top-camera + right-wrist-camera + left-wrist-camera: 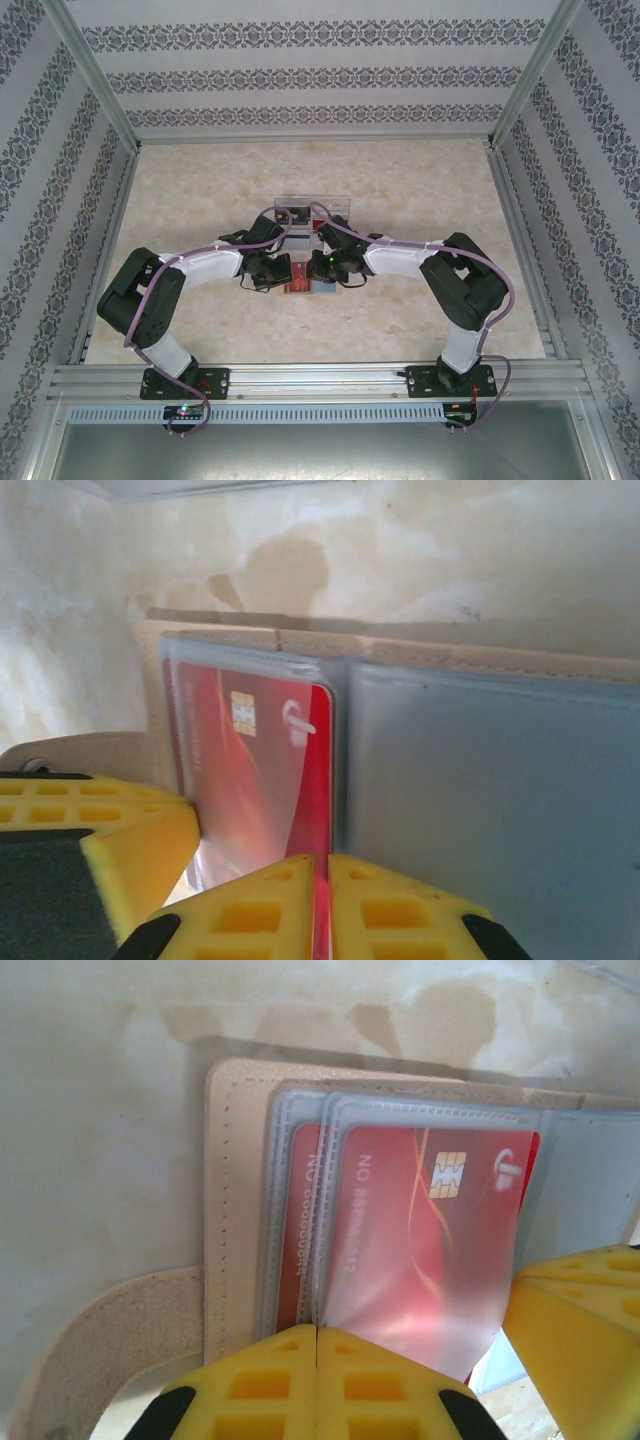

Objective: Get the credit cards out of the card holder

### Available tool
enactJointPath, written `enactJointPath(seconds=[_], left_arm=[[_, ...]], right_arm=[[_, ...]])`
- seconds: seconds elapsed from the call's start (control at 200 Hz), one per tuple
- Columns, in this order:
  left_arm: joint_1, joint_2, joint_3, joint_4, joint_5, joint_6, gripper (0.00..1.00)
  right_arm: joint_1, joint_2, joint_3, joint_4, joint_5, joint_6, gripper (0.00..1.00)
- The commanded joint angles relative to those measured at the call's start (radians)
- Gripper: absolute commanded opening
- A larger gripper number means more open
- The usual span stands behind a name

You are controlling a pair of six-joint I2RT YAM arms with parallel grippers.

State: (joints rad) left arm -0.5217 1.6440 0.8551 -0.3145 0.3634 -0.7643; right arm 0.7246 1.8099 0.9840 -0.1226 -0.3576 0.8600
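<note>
On the pale marbled desk (100, 1110), opened flat: a tan stitched card holder (235, 1210) with clear plastic sleeves (300, 1120). Directly ahead of the left claw (317, 1365), right at its yellow tips. Shut tight, tip against tip, at the left edge of the front sleeve; impossible to tell about any pinch on the plastic. Inside that sleeve, a red credit card (420, 1230); behind it, in the next sleeve, a second red card (298, 1220). Near left of the holder, a curved tan strap (110, 1350).

From the right wrist, that red card straight in front of the right claw (322, 905). Opening, with a narrow gap and the card's red edge showing in it. Just to the right, a greyish sleeve (480, 800), contents not discernible.

Printed on the front card: "NO", then a row of digits too blurred by the plastic to read, a gold chip (449, 1174), and a white emblem (507, 1170) like a hooked letter in a ring. On the second card, again "NO" and unreadable digits.

From above, both claws together over the holder at mid-desk, with a clear box (305, 203) just beyond.
</note>
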Motion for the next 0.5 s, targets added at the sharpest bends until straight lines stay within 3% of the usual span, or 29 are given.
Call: enactJointPath(seconds=[0.0,0.265,0.495], left_arm=[[0.004,0.02,-0.016,-0.065,-0.046,-0.01,0.0],[0.005,0.023,-0.017,-0.061,-0.042,-0.012,0.0],[0.002,0.025,-0.014,-0.057,-0.037,-0.012,0.0]], right_arm=[[0.011,0.011,0.019,-0.003,-0.007,0.002,0.15],[0.014,0.032,0.02,0.013,-0.026,0.012,0.17],[0.013,0.035,0.009,0.056,-0.055,0.032,0.12]])
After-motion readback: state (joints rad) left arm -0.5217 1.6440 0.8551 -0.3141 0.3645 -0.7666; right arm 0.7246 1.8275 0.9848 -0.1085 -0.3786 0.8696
